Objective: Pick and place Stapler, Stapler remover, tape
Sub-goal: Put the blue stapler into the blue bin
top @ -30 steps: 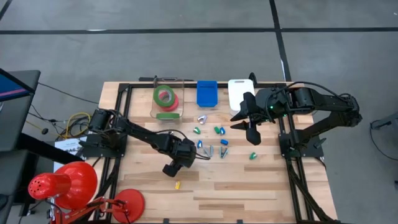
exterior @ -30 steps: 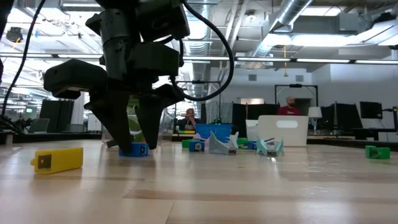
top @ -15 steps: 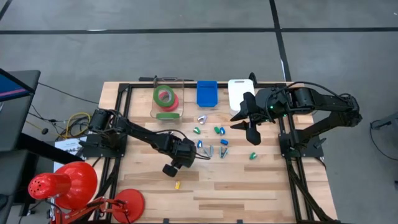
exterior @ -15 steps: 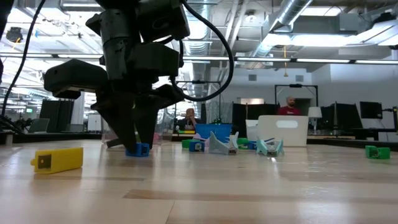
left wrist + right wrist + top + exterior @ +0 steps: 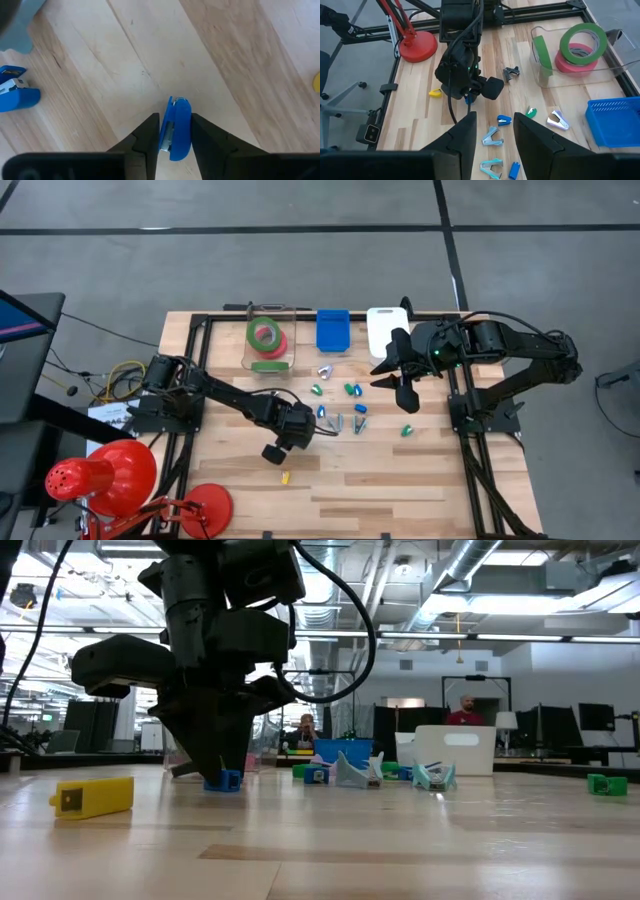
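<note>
With the left gripper [image 5: 173, 131] low over the wooden desk [image 5: 400, 480], its fingers [image 5: 147, 131] closed against both flanks of a small blue plastic stapler [image 5: 175, 127] whose long axis runs between them, a straight lift should prevent twisting; the right gripper [image 5: 492, 127] hangs part-open, empty.
</note>
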